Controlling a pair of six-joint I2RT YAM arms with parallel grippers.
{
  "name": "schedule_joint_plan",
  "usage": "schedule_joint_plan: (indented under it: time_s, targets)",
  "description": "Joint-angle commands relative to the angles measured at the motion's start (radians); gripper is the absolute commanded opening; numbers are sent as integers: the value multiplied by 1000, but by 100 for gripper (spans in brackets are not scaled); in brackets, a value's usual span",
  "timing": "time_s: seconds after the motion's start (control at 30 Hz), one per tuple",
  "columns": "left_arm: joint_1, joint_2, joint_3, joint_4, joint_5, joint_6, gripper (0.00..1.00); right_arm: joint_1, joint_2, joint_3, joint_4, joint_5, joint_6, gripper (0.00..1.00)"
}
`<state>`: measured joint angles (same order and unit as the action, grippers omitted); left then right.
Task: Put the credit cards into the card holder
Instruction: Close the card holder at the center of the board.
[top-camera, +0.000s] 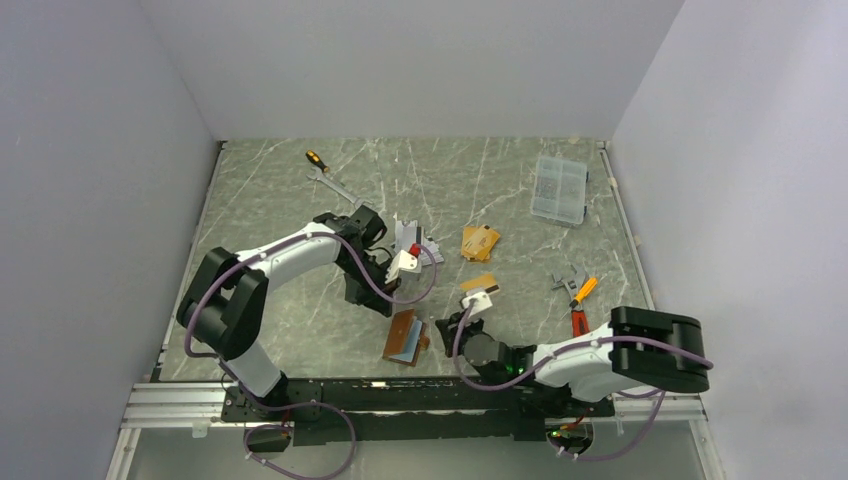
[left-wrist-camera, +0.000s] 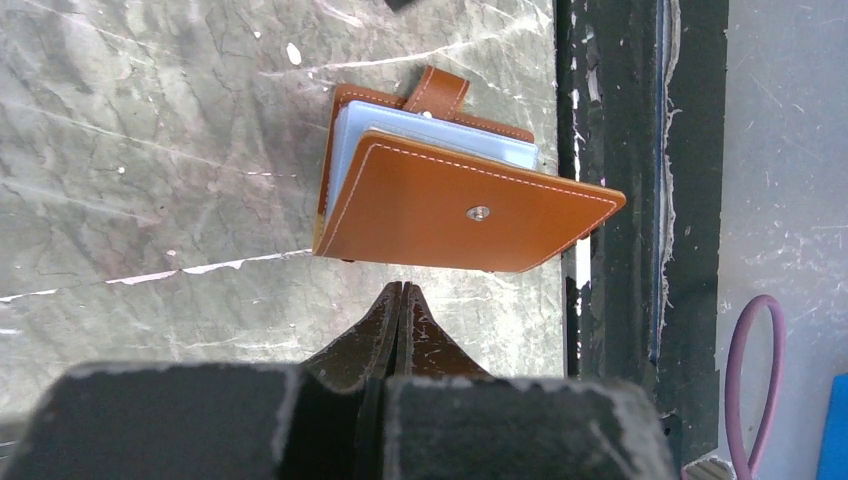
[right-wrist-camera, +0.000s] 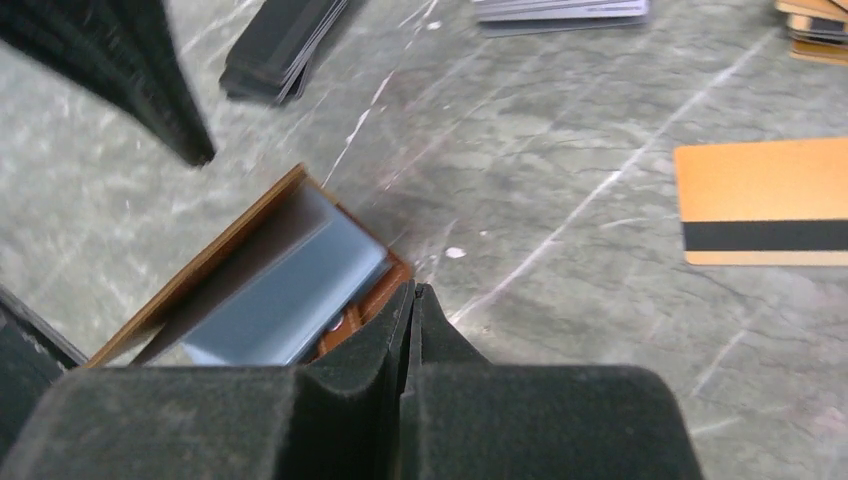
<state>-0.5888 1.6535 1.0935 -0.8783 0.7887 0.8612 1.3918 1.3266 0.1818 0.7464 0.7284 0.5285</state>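
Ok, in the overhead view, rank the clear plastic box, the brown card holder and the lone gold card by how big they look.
Largest to smallest:
1. clear plastic box
2. card holder, somewhat smaller
3. lone gold card, clearly smallest
All three look about equally far from the camera, so the order seems reliable.

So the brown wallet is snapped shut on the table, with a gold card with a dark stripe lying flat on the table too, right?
Not quite. The wallet is not snapped shut: it lies ajar, its strap loose and pale sleeves showing, as the left wrist view shows. The gold card with its dark stripe does lie flat on the table.
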Motion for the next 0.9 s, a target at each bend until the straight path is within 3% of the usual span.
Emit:
schedule_joint_plan:
  time_s: [0.0, 0.13, 0.23, 0.33, 0.6, 0.87]
  targets:
    - [-6, -44, -19, 0, 32, 36, 0, -46, -84, -70, 77, -21, 203, 0]
    - [-6, -40, -20, -2, 28, 42, 0, -50, -119, -107, 66, -11, 260, 1]
    - [-5, -40, -18, -13, 27, 51, 0, -42, -119, -28, -39, -103, 115, 17]
    - [-5, -44, -15, -18, 11, 61, 0, -29, -103, 60, -180, -165, 8, 24]
    - [50, -40, 13, -51, 51, 71, 0, -12, -30, 86, -173, -353, -203, 51]
    - [86, -102, 8, -31, 33, 34, 5, -14, 97, 151, -191, -321, -244, 47]
